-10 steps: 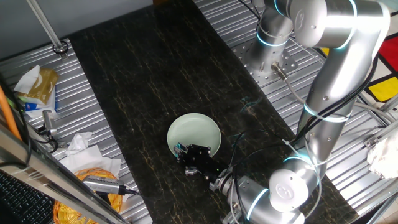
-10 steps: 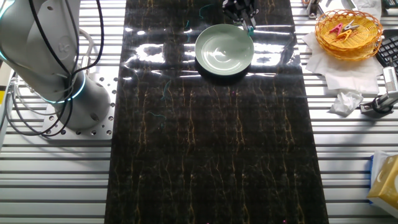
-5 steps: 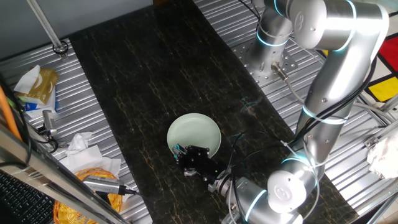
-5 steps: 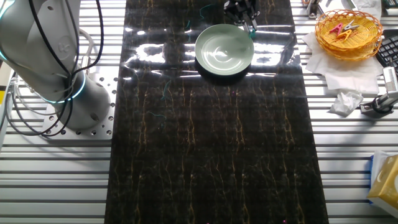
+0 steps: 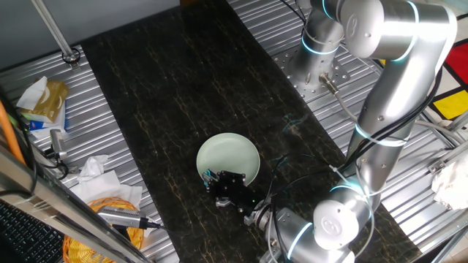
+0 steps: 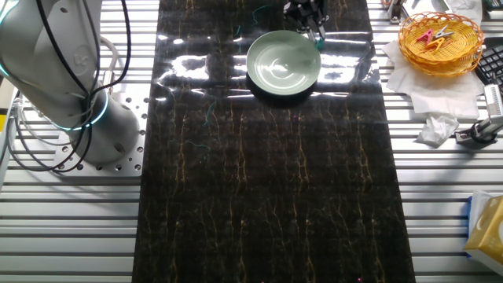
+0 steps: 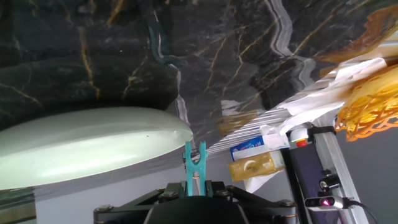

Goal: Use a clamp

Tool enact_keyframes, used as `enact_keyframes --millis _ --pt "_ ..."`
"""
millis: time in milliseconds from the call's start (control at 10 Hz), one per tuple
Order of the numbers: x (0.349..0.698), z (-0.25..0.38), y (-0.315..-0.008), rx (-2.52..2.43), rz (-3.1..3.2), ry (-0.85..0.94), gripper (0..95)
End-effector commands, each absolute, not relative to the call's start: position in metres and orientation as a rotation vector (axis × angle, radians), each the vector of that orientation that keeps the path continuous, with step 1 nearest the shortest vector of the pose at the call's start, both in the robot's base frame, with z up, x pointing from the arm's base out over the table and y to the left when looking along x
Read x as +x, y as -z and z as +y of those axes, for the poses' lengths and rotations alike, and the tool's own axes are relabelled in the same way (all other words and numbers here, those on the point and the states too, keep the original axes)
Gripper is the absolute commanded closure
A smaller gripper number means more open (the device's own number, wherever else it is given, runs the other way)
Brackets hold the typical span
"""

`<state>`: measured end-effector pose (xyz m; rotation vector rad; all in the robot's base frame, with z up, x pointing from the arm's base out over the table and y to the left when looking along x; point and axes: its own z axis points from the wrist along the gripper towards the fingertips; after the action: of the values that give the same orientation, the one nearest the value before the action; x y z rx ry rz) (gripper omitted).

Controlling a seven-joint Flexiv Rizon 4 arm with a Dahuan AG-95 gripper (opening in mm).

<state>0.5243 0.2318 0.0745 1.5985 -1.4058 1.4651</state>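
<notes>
One teal clamp (image 7: 194, 163) in gripper (image 7: 194, 186)

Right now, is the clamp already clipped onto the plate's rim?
No, the clamp in the gripper sits just beside the plate rim.

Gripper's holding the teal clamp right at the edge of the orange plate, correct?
Not quite: the plate is pale green, not orange. The hand view shows the gripper holding the teal clamp right at its rim.

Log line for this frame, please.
gripper: shut on clamp | clamp: prongs forward, beside plate rim | not yet clipped on
</notes>
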Motion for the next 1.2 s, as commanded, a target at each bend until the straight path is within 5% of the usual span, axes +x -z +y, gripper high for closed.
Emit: enact_keyframes --millis 100,1200 --pt "0.5287 0.2238 -0.0617 1.596 -1.405 -1.465 95.0" --pt "0.5314 0.2233 -0.0575 1.608 -1.395 -1.454 95.0"
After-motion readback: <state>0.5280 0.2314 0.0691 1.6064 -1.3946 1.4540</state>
